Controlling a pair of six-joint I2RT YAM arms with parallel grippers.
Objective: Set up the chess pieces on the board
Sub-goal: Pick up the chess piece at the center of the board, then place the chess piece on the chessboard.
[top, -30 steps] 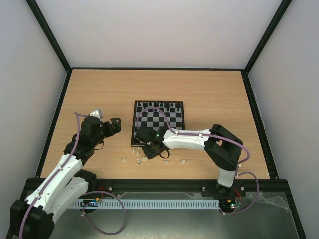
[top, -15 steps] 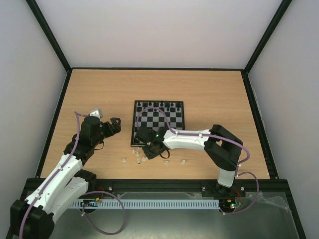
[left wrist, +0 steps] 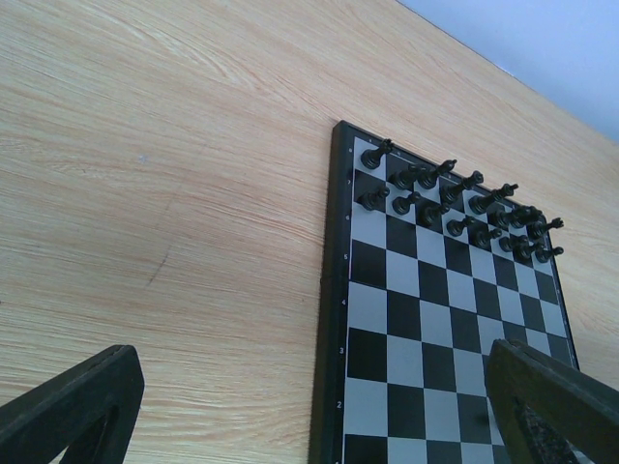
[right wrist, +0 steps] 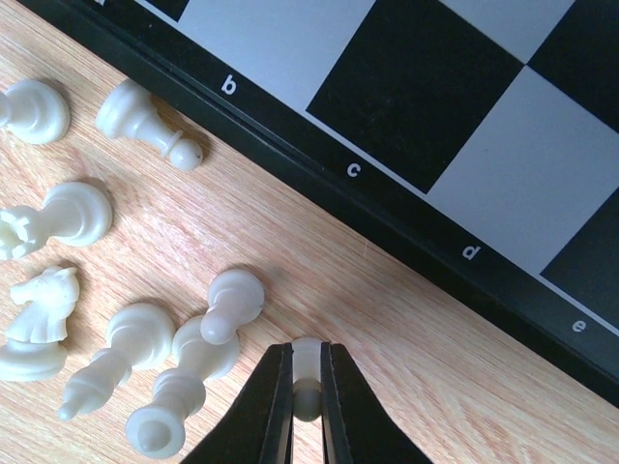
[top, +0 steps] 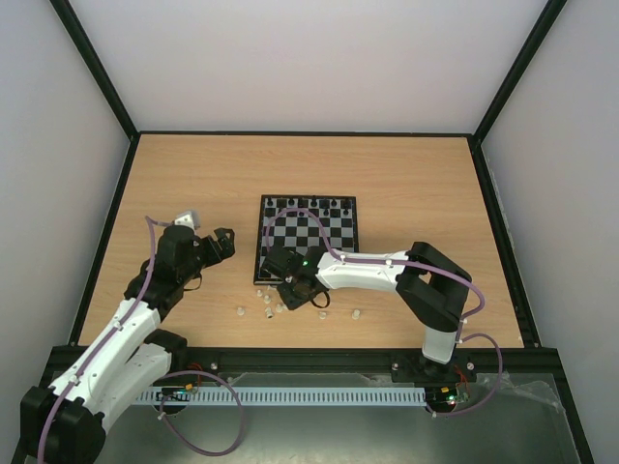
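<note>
Nothing has moved: right gripper (right wrist: 305,382) clamps a piece (right wrist: 307,350), board (right wrist: 387,193) just ahead; left gripper (top: 221,242) is apart, farther away.

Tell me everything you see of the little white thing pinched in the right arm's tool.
A cream-white chess piece, glossy like plastic, with a rounded end and narrow neck; its type is unclear. The right tool is shut on it, black fingers against both sides. It is over the wooden table, just outside the board's dark border near letter c.
</note>
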